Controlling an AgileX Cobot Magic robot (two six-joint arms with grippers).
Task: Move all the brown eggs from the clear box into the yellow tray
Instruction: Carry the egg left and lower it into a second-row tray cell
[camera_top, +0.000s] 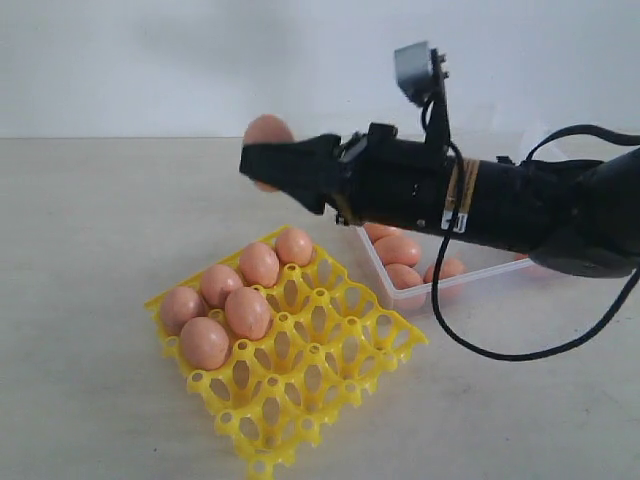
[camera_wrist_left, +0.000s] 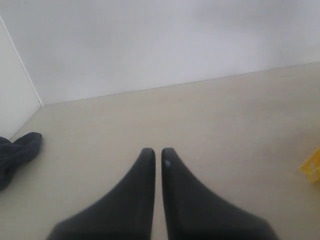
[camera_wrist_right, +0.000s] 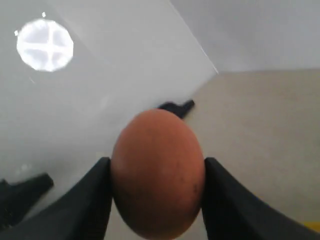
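Observation:
My right gripper (camera_top: 262, 165) is shut on one brown egg (camera_top: 268, 133), held in the air above and behind the yellow tray (camera_top: 330, 370). The right wrist view shows that egg (camera_wrist_right: 157, 172) pinched between both black fingers. Several brown eggs (camera_top: 247, 312) fill cups at the tray's far left corner. More eggs (camera_top: 398, 250) lie in the clear box (camera_top: 470, 278), mostly hidden behind the right arm. My left gripper (camera_wrist_left: 157, 152) is shut with nothing in it, over bare table; a yellow tray corner (camera_wrist_left: 312, 169) peeks in at the edge of its view.
A black cable (camera_top: 520, 350) droops from the right arm onto the table right of the tray. A dark arm part (camera_wrist_left: 17, 152) shows at the edge of the left wrist view. A white wall runs behind the beige table (camera_top: 100, 230).

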